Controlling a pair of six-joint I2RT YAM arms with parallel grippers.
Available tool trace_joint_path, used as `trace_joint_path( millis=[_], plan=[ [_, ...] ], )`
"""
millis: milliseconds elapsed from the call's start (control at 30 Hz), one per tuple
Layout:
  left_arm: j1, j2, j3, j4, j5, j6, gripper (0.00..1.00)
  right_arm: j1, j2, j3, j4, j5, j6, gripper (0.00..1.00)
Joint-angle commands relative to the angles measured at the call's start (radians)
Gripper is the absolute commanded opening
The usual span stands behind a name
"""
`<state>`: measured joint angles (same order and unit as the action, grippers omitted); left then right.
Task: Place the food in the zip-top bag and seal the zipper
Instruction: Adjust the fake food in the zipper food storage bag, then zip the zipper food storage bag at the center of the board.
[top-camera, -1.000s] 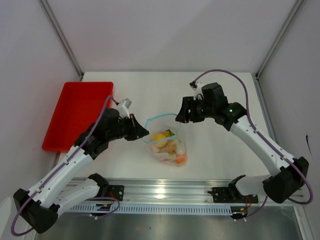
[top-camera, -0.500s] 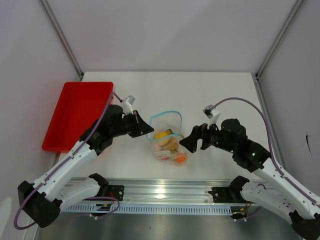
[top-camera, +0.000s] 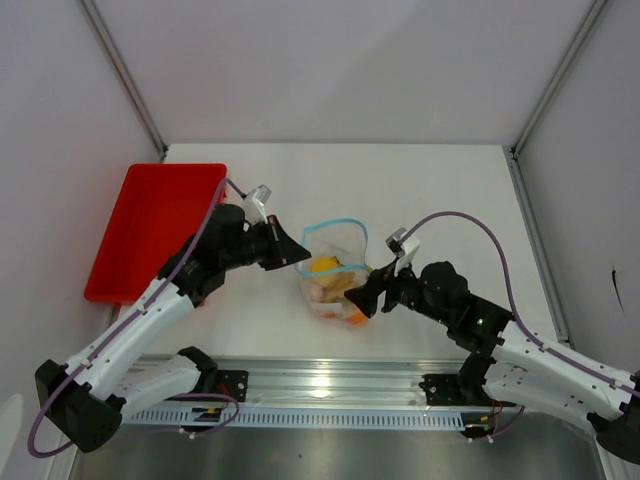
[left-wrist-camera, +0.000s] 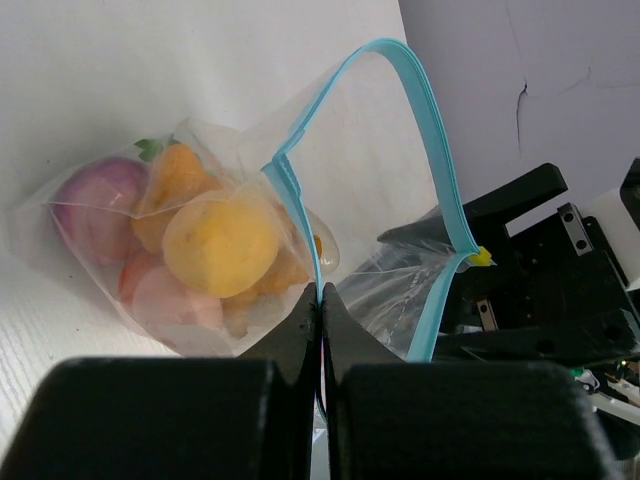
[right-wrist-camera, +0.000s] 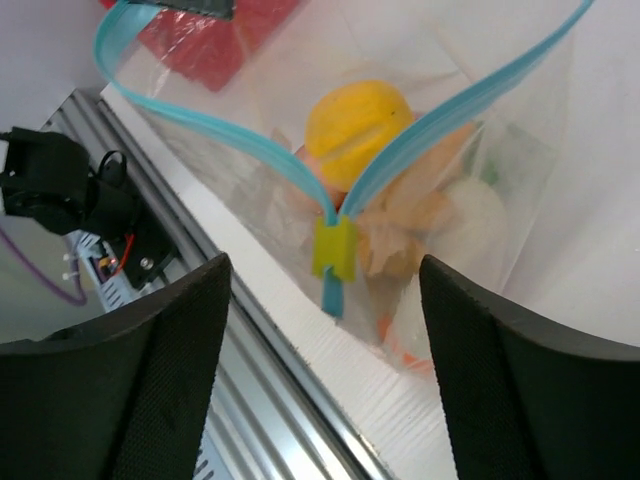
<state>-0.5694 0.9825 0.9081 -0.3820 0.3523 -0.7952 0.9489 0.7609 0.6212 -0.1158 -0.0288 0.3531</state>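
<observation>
Left gripper (left-wrist-camera: 320, 300) pinches the zipper (left-wrist-camera: 437, 170) at one end; right gripper (right-wrist-camera: 322, 265) gapes (fingers wide apart) astride the yellow slider (right-wrist-camera: 333, 250), the zip-top bag (right-wrist-camera: 250, 190) mouth looped open between.

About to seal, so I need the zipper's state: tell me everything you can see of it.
The zipper is a thin blue-teal plastic strip along the mouth of the clear bag. It is open: its two tracks bow apart into a loop above the food and meet at both ends. A small yellow-green slider sits at the end nearest the right gripper, whose open fingers stand either side of it without touching. The left gripper, shut, pinches the opposite end.
</observation>
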Motion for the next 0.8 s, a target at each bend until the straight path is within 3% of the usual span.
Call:
trace_joint_path(
  millis=[0,100,200,233,300,333,367,600,700,767],
  plan=[
    [0.0,0.002,0.041,0.037,0.037,-0.016,0.0,0.013,0.028,-0.028,0.175,0.107,-0.042,0.75],
    [-0.001,-0.001,0.044,0.035,0.039,-0.016,0.0,0.016,0.041,-0.041,0.218,0.139,-0.066,0.68],
    [-0.001,-0.002,0.051,0.025,0.034,-0.013,0.01,0.016,0.041,-0.048,0.252,0.153,-0.082,0.49],
    [-0.001,-0.002,0.052,0.023,0.03,-0.013,0.01,0.016,0.041,-0.048,0.257,0.153,-0.085,0.37],
    [-0.001,-0.008,0.052,0.017,0.027,-0.012,0.01,0.016,0.041,-0.04,0.26,0.152,-0.089,0.25],
    [-0.001,-0.011,0.048,0.015,0.019,-0.01,0.01,0.017,0.04,-0.038,0.251,0.15,-0.091,0.1],
    [-0.001,-0.016,0.046,0.015,0.016,-0.01,0.01,0.016,0.038,-0.031,0.246,0.153,-0.086,0.01],
    [-0.001,-0.053,0.003,0.041,0.002,0.014,0.03,0.016,-0.002,-0.017,0.196,0.158,-0.083,0.0],
    [-0.001,-0.068,0.008,0.028,-0.035,0.056,0.23,0.016,-0.011,0.006,0.165,0.135,-0.088,0.0],
    [-0.001,-0.083,0.009,0.005,-0.062,0.099,0.48,0.016,-0.015,0.02,0.151,0.104,-0.089,0.0]
  ],
)
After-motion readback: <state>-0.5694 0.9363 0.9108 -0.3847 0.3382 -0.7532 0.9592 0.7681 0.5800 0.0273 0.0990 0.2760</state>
